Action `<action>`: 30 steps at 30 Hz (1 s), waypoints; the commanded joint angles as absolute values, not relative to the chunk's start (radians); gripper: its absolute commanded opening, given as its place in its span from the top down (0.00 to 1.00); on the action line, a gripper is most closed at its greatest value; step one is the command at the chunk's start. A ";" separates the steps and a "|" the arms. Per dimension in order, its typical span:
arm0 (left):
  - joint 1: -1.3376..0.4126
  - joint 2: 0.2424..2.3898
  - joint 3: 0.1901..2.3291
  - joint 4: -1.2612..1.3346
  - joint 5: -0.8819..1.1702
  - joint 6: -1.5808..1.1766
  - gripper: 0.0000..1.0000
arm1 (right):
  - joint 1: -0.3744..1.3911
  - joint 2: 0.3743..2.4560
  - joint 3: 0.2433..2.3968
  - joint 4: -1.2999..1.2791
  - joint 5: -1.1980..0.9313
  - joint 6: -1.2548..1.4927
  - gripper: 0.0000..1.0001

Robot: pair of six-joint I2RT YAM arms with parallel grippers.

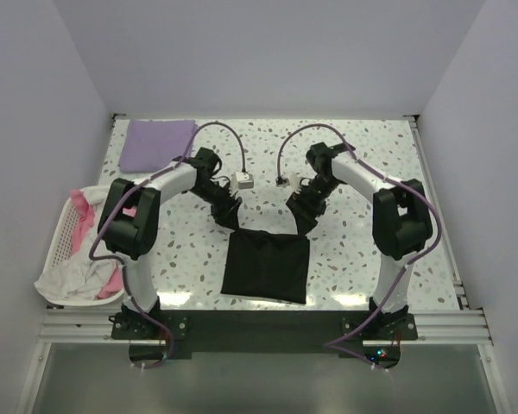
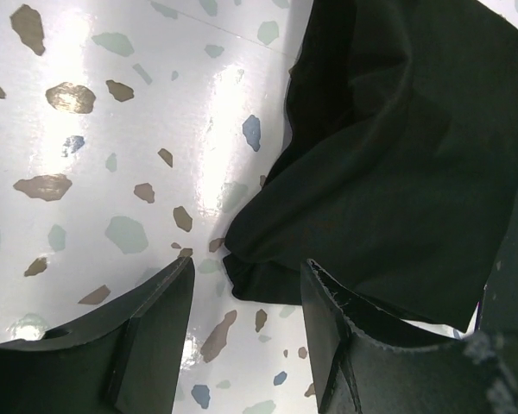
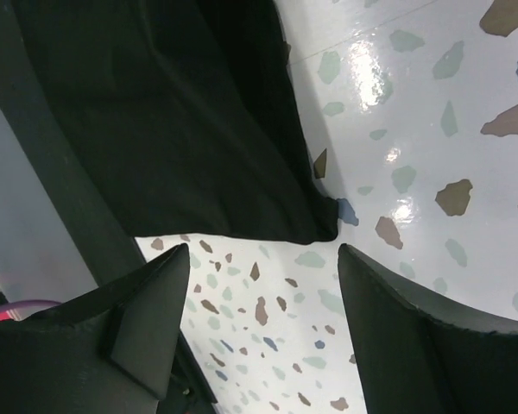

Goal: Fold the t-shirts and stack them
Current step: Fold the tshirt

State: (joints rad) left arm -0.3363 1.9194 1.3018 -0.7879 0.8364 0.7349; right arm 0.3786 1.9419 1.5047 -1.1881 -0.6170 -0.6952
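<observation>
My left arm (image 1: 174,179) and right arm (image 1: 363,177) are white tubes with bulky black joints; a lavender cable (image 1: 217,124) loops off each (my fingers (image 2: 147,336): matte black wedges).

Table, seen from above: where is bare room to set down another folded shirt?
Widest bare table: the far right corner, between the right arm and the back wall. Also the far middle, right of the lavender t-shirt. Crowded: the centre, where the left arm and right arm meet at the black t-shirt, and the left edge by the laundry basket.

Open tabletop (image 1: 363,164) right of black t-shirt (image 1: 266,267); basket (image 1: 62,240) blocks the left edge
</observation>
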 commanded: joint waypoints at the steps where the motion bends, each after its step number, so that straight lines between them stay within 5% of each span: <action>1: -0.336 1.959 1.347 -0.824 0.896 0.770 0.43 | 0.385 1.940 1.479 -1.095 -0.615 -0.693 0.28; 19: -0.350 2.036 1.361 -0.796 0.917 0.745 0.51 | 0.434 2.002 1.433 -1.037 -0.548 -0.686 0.49; 23: -0.350 2.029 1.370 -0.822 0.940 0.756 0.73 | 0.437 1.994 1.440 -1.052 -0.548 -0.690 0.57; 30: -0.348 1.953 1.359 -0.848 0.910 0.770 0.97 | 0.437 1.968 1.466 -1.114 -0.531 -0.698 0.74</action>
State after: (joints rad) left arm -0.3473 2.0274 1.3373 -0.8204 0.8925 0.7471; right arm 0.4320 2.0037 1.4288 -1.0744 -0.5407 -0.6891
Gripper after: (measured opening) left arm 0.062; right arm 0.272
